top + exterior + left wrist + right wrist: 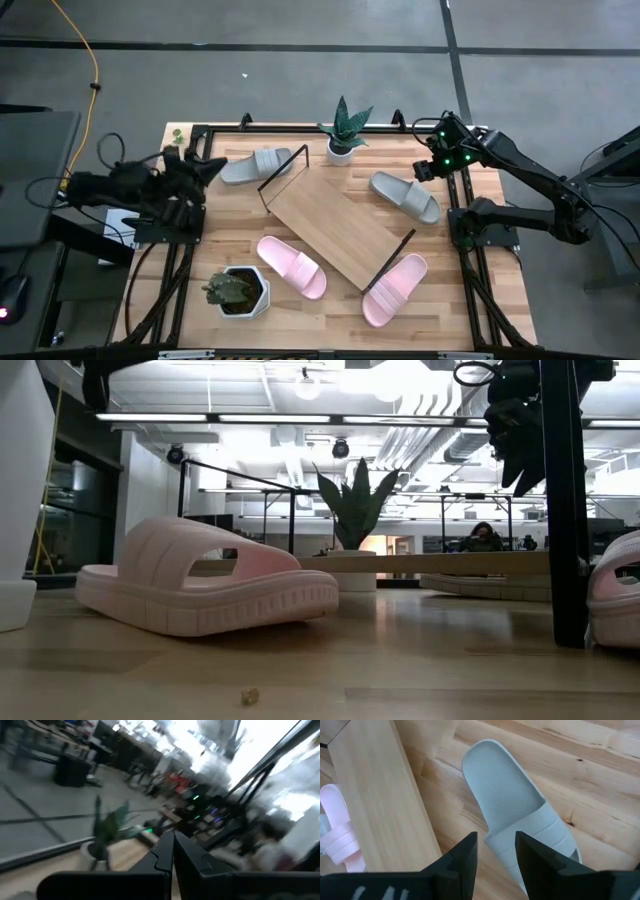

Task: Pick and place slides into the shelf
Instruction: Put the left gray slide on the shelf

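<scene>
The right gripper (pixel 495 852) hangs above the grey slide (pixel 405 195) on the right side of the table (pixel 470 290), its fingers (pixel 462 855) spread with a gap, the strap showing between them in the right wrist view. The shelf (pixel 335 222) lies diagonally across the middle of the tabletop, bare of sandals. A second grey slide (pixel 256 165) sits by the shelf's far-left end, one pink slide (pixel 292 266) lies just left of the shelf, another pink slide (pixel 394 289) at its near-right end. The left gripper (pixel 172 852) is moving at the table's left edge, fingers pressed together. A potted plant (pixel 343 128) stands at the far edge, another potted plant (pixel 236 290) near the front
</scene>
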Tool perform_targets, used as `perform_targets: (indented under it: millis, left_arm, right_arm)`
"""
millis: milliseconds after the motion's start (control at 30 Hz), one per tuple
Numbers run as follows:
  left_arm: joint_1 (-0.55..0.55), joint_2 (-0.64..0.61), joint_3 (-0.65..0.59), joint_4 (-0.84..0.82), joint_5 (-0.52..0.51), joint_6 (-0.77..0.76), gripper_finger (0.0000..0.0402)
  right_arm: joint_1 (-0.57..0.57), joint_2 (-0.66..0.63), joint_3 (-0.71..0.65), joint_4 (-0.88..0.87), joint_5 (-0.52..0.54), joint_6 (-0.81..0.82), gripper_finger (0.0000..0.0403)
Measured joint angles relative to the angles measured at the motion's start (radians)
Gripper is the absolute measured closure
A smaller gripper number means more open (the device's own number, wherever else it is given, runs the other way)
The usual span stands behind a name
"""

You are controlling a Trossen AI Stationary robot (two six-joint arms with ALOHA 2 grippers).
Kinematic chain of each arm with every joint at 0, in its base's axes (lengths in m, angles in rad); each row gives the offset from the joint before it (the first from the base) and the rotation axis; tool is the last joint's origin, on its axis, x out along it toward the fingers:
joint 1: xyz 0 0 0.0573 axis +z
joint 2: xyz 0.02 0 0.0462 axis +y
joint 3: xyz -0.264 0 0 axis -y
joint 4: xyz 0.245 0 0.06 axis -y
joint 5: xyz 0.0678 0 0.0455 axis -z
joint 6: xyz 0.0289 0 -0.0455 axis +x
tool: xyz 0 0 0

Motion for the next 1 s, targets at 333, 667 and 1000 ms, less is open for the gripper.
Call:
perform_targets:
  millis: [333,667,1000]
  left_arm:
    - [0.001,0.277,0.323,-0.402,-0.218,0.053,0.0399]
    - [0.2,0.291,0.411,-0.531,-0.139,0.027,0.0399]
    - [0.573,0.382,0.409,-0.515,0.229,0.136,0.0399]
  right_arm:
    - [0.0,0.0,0.0,0.003,0.0,-0.004,0.0279]
    - [0.0,0.0,0.0,0.031,-0.001,-0.002,0.0279]
    - [0.0,0.0,0.0,0.045,-0.001,0.01,0.0279]
